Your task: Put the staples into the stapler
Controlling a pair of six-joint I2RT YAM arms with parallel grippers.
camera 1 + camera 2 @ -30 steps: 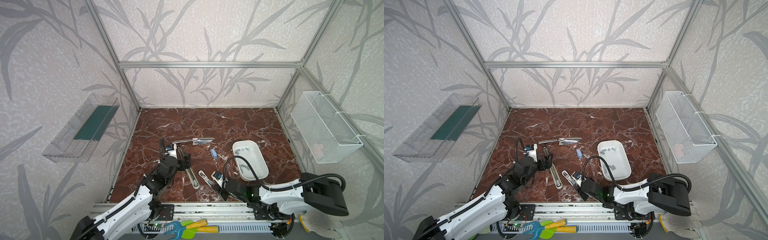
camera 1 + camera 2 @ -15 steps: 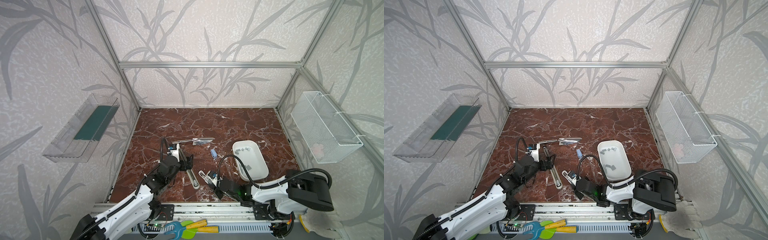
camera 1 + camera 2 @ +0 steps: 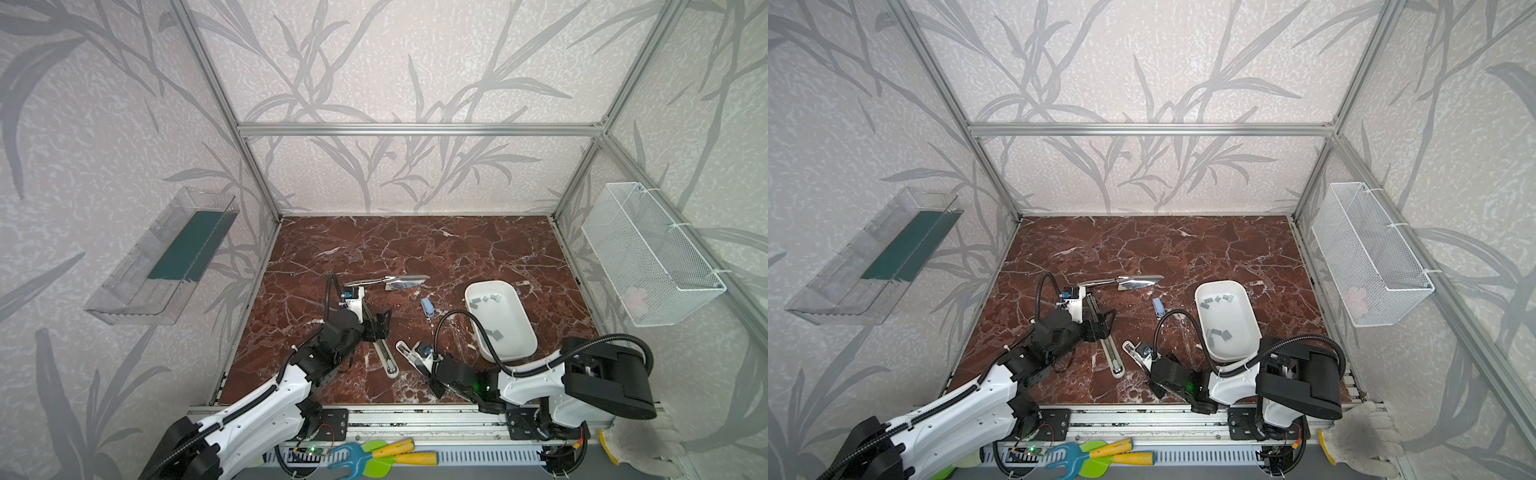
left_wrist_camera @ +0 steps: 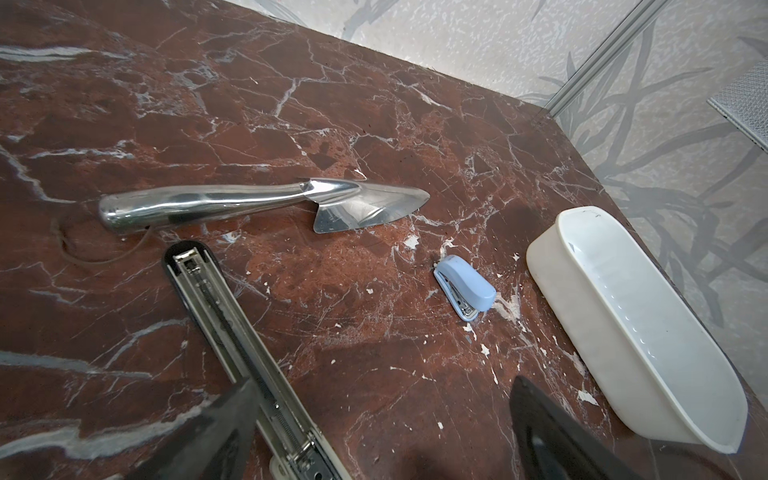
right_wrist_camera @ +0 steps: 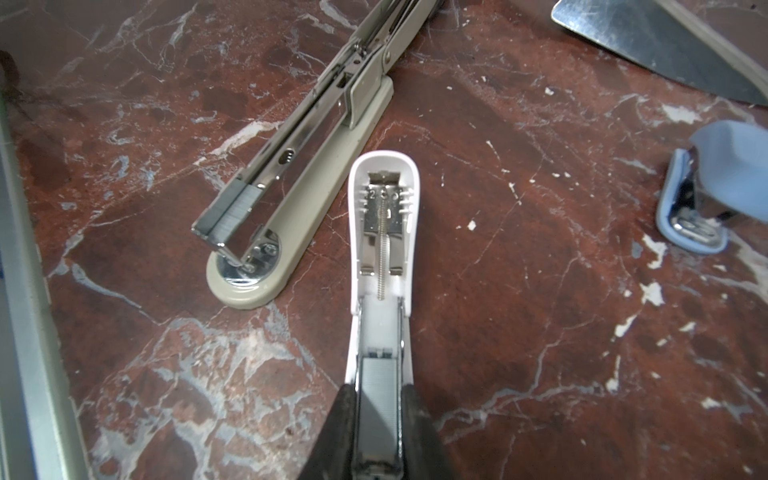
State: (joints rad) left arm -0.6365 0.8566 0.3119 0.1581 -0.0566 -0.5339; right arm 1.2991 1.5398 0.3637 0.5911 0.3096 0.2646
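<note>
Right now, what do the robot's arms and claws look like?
Left arm and right arm: white shells, black joints, a black ribbed cable each. Left gripper and right gripper: black tapered fingers. A green light glows on the right arm.

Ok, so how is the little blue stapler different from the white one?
The white stapler is flipped open, showing its spring and grey staples; the blue stapler is shut. The white stapler is longer, the blue stapler stubbier. The right gripper has its fingers on the white stapler's sides; nothing touches the blue stapler. Both lie on the marble table.
</note>
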